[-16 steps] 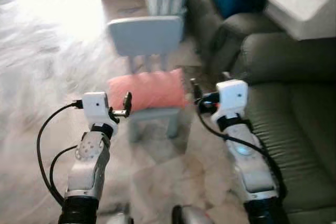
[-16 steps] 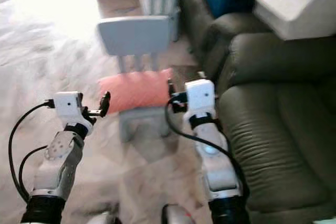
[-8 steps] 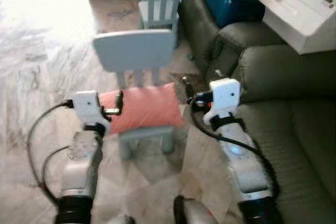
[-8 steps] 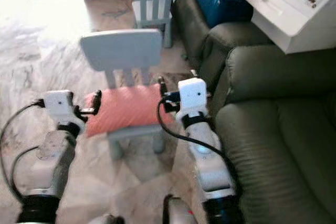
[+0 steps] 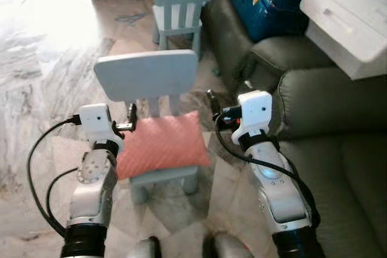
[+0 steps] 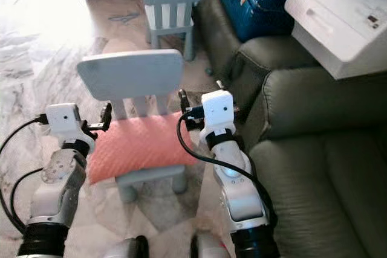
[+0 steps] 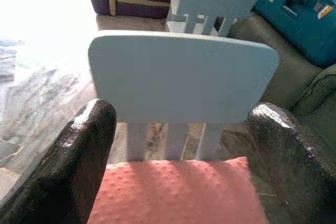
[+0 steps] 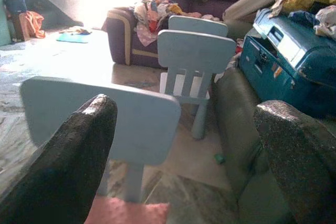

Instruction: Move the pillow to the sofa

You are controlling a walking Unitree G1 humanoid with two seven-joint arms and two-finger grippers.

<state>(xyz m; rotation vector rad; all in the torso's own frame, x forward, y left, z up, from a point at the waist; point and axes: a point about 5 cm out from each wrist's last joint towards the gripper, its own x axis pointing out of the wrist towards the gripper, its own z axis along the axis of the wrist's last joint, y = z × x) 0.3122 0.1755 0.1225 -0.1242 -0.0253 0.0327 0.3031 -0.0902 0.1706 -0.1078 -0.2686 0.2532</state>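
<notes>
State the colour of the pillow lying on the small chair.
The pillow is salmon pink with a dotted texture, clearest in the left wrist view.

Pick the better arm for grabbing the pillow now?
Left, marginally. The left gripper, fingers open, hovers over the pink pillow on the small blue chair. The right gripper sits off the pillow's corner, nearer the green sofa.
</notes>
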